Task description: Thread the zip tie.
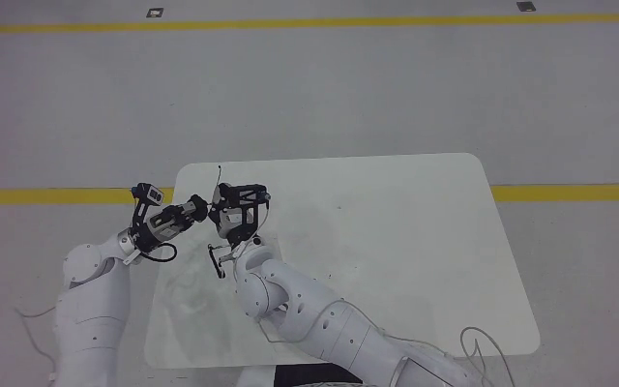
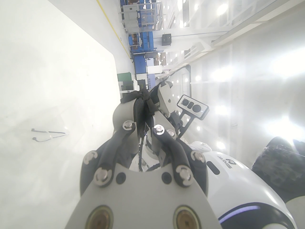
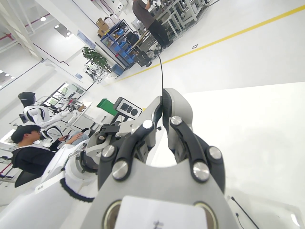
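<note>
Threading looks unfinished: right gripper (image 3: 163, 103) is clamped on the zip tie (image 3: 162, 72), tail sticking up at frame centre; left gripper (image 2: 142, 102) is pinched together just beside it, no closed loop visible; loose ties (image 2: 48, 133) lie on the table (image 2: 47, 60).

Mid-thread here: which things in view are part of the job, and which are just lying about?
In the job:
zip tie, clamped in the right gripper
left gripper, shut, close beside the right one

Lying about:
spare zip ties on the table
</note>
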